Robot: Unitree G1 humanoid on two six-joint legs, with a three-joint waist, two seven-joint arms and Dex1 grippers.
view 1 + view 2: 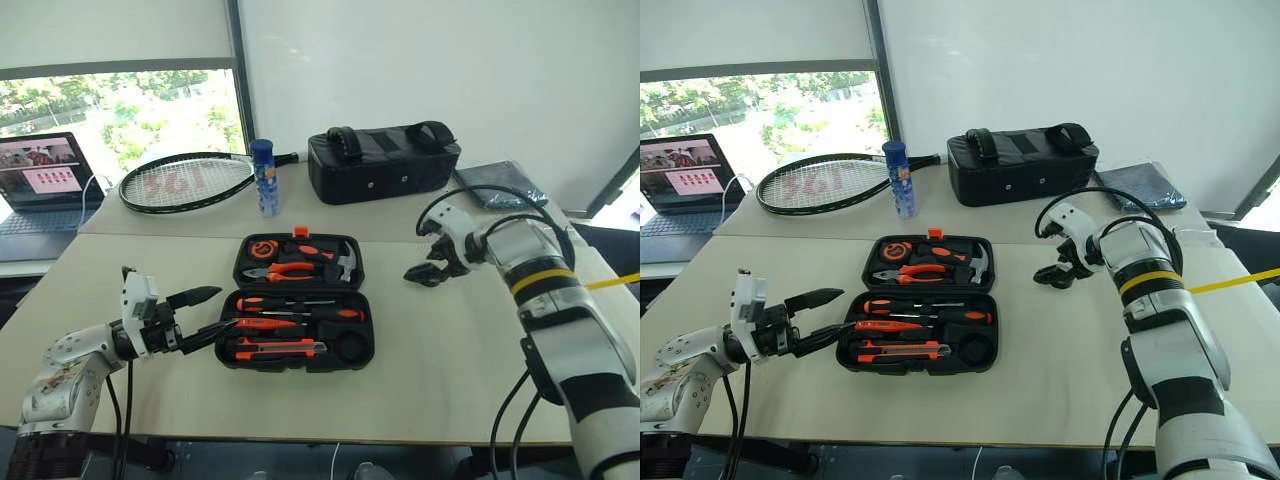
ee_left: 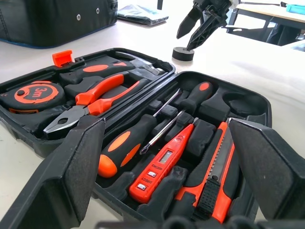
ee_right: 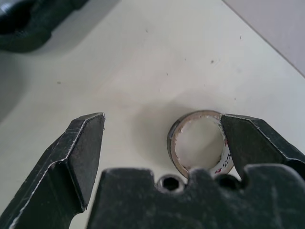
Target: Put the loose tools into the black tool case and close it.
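Observation:
The black tool case (image 1: pixel 228 352) lies open mid-table. Its near half holds two orange-and-black screwdrivers (image 2: pixel 124 145), an orange tester (image 2: pixel 159 164) and a utility knife (image 2: pixel 217 181), beside a bare round slot (image 2: pixel 243 102). A small black tape roll (image 3: pixel 200 143) lies flat on the table right of the case. My right gripper (image 1: pixel 425 272) hangs open just above the roll, which sits close inside one finger (image 3: pixel 252 143). My left gripper (image 1: pixel 215 312) is open and level at the case's left edge, holding nothing.
The case's far half carries a tape measure (image 1: pixel 262 248), pliers (image 1: pixel 285 270) and a hammer. Behind stand a black fabric bag (image 1: pixel 385 160), a blue tube (image 1: pixel 264 175), a racket (image 1: pixel 185 180), a laptop (image 1: pixel 40 180) and a dark folded item (image 1: pixel 500 185).

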